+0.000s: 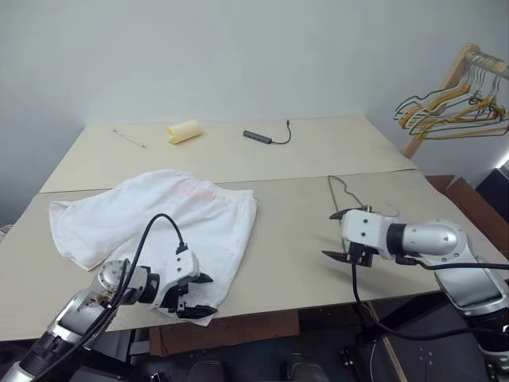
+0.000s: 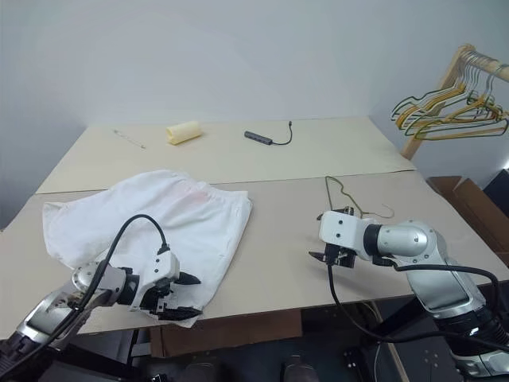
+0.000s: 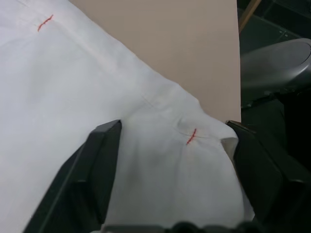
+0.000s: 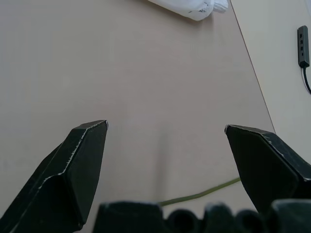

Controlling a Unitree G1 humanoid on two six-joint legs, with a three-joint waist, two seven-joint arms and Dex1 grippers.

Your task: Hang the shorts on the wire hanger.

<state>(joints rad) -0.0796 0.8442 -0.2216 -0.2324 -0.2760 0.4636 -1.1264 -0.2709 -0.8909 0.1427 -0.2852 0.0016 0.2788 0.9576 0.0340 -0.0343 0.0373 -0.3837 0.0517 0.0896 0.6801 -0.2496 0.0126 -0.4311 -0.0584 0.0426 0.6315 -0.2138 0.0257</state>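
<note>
A: Left gripper (image 1: 196, 294)?
B: My fingers straddle the shorts (image 1: 159, 219) hem, lower left of frame; not pinching, still wide apart.
A: Right gripper (image 1: 340, 235)?
B: Jaws apart, empty, right of centre; wire hanger (image 1: 343, 193) just behind.

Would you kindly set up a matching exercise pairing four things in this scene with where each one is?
Things:
1. shorts
2. wire hanger
3. yellow roll
4. coloured hangers

Places:
A. on the wooden rack beside the table
B. far part of the table, near the wall
C. spread flat, with the hem corner between the fingers of the left pincer
D. on the table, behind the right pincer

Pairs: 1-C, 2-D, 3-B, 4-A
</note>
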